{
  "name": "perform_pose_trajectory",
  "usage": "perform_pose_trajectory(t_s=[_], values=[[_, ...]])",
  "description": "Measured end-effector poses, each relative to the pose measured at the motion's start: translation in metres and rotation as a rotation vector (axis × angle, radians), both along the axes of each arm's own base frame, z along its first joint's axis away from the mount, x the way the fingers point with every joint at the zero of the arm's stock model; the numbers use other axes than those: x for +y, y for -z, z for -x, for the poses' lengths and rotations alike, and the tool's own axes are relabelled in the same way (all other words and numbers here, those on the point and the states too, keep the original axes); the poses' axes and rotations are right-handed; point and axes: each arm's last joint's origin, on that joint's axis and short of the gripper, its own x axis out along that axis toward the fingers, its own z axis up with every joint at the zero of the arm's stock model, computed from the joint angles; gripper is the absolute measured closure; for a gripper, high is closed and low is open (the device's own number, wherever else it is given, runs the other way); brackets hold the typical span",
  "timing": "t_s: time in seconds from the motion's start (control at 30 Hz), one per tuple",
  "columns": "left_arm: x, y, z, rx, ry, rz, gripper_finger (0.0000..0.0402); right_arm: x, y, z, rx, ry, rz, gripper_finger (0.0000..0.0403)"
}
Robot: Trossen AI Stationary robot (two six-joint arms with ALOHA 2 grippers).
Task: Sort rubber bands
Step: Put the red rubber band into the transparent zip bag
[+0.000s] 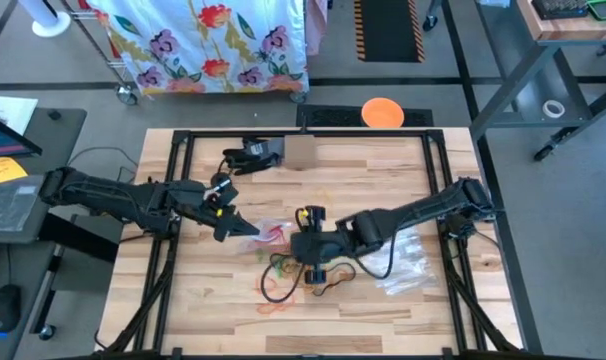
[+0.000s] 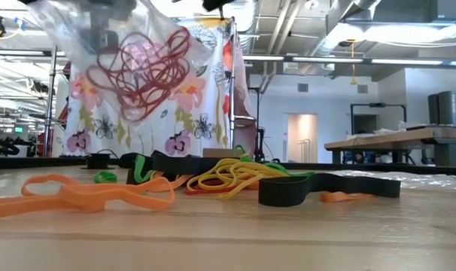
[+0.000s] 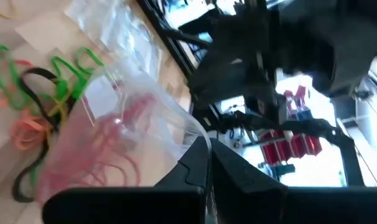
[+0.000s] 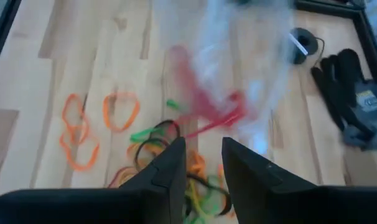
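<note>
Holding clear bag (image 1: 266, 232) of red bands (image 2: 141, 71) above table (image 1: 383, 170), left gripper (image 1: 226, 222) pinches bag edge. Right gripper (image 4: 200, 163) part-spread, empty, over loose rubber bands (image 1: 288, 275). Bands light, floppy, tangle-prone; pinch single loop at free edge.

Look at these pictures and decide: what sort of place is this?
Probably a robotics lab or workshop: a framed wooden table carrying two robot arms, workbenches behind, exposed ceiling ducts and a concrete floor.
</note>
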Motion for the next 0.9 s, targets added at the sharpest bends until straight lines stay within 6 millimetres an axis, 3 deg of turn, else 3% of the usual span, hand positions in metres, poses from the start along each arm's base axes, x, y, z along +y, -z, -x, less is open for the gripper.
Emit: perform_pose_trajectory(t_s=[0.17, 0.33, 0.6, 0.9], values=[[0.001, -0.006, 0.007, -0.033, -0.026, -0.008, 0.0401, 0.013, 0.027, -0.001, -0.043, 0.032, -0.019, 0.0302], [0.001, -0.006, 0.007, -0.031, -0.027, -0.007, 0.0401, 0.007, 0.049, -0.004, -0.150, 0.181, 0.061, 0.0302], [0.002, -0.005, 0.006, -0.024, -0.047, -0.012, 0.0402, 0.004, 0.050, -0.005, -0.199, 0.245, 0.099, 0.0302], [0.000, -0.005, 0.007, -0.027, -0.041, -0.015, 0.0402, -0.014, 0.053, -0.013, -0.192, 0.269, 0.075, 0.0304]])
